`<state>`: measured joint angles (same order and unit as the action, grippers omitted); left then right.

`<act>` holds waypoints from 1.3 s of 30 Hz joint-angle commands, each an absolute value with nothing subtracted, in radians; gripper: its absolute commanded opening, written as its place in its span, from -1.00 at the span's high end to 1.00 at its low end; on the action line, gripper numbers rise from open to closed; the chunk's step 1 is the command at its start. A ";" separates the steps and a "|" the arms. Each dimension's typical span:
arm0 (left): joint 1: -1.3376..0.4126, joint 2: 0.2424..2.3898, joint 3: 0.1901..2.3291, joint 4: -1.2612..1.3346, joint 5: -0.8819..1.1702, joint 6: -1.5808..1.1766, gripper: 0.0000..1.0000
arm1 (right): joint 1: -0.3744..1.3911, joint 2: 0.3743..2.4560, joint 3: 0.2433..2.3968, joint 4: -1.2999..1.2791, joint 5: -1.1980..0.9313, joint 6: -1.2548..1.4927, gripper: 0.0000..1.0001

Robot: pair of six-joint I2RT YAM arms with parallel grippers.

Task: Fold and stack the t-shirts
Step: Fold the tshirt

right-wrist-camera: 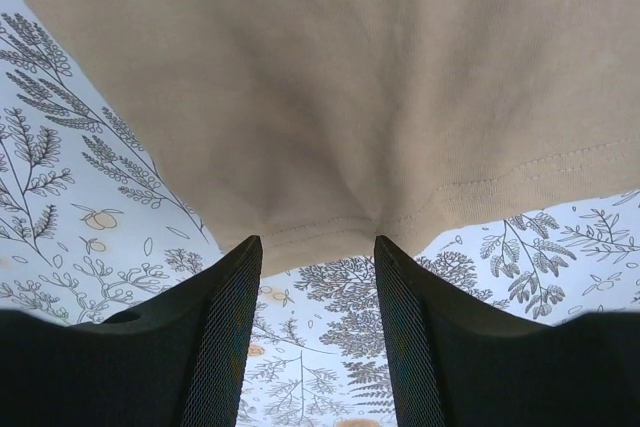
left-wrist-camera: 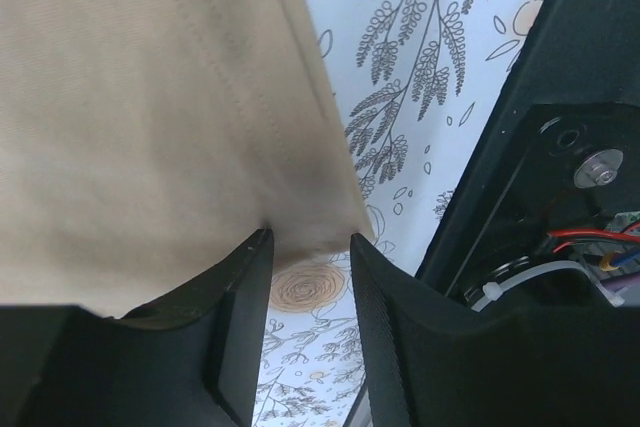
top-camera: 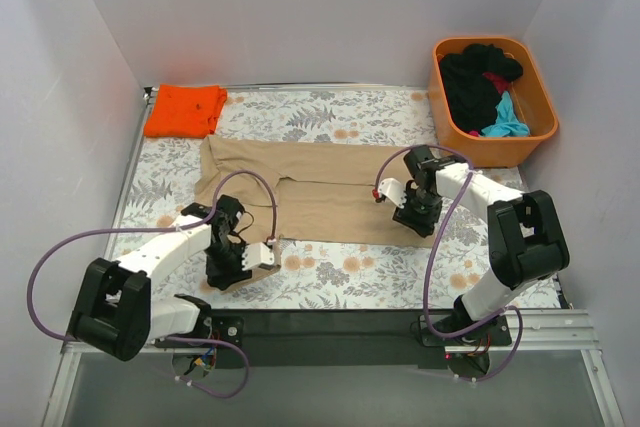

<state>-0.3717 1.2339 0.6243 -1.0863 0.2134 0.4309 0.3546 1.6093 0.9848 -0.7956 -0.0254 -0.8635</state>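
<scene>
The tan t-shirt (top-camera: 320,192) lies spread flat across the middle of the desk (top-camera: 330,112), sleeves toward the left and hem toward the right. Its middle shows a lengthwise crease.

The left pincer (top-camera: 268,255) sits at the shirt's near left corner. In the left wrist view its fingers (left-wrist-camera: 240,317) stand apart, and the stitched corner of the shirt (left-wrist-camera: 150,97) reaches just to the gap between their tips (left-wrist-camera: 311,240); flowered desk cover shows through the gap. Whether either finger touches the cloth is hard to tell.

The right pincer (top-camera: 413,221) is at the near right part of the hem. Its fingers (right-wrist-camera: 225,337) are also spread, with the double-stitched hem (right-wrist-camera: 330,77) puckered right at the opening (right-wrist-camera: 318,244) and nothing clamped between them. From above, both pincers cover the bits of cloth they hover over.

A bright orange t-shirt (top-camera: 185,110) lies folded at the back left corner of the desk, well apart from the tan one.

At the back right stands an orange plastic tub (top-camera: 495,152), holding a heap of black cloth (top-camera: 475,77), a teal piece (top-camera: 507,119) and a sliver of red (top-camera: 497,80), too bundled to make out their shape. Purple cables (top-camera: 45,267) loop from each arm.
</scene>
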 commanded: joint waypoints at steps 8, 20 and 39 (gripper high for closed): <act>-0.430 1.230 0.590 -1.092 0.172 0.456 0.37 | 0.341 1.624 1.000 -0.781 -0.041 -0.890 0.06; -0.462 1.215 0.630 -1.158 0.156 0.431 0.32 | 0.359 1.510 0.942 -0.837 -0.058 -0.914 0.15; -0.509 1.284 0.618 -1.072 0.153 0.339 0.22 | 0.396 1.586 0.762 -0.677 0.044 -0.916 0.68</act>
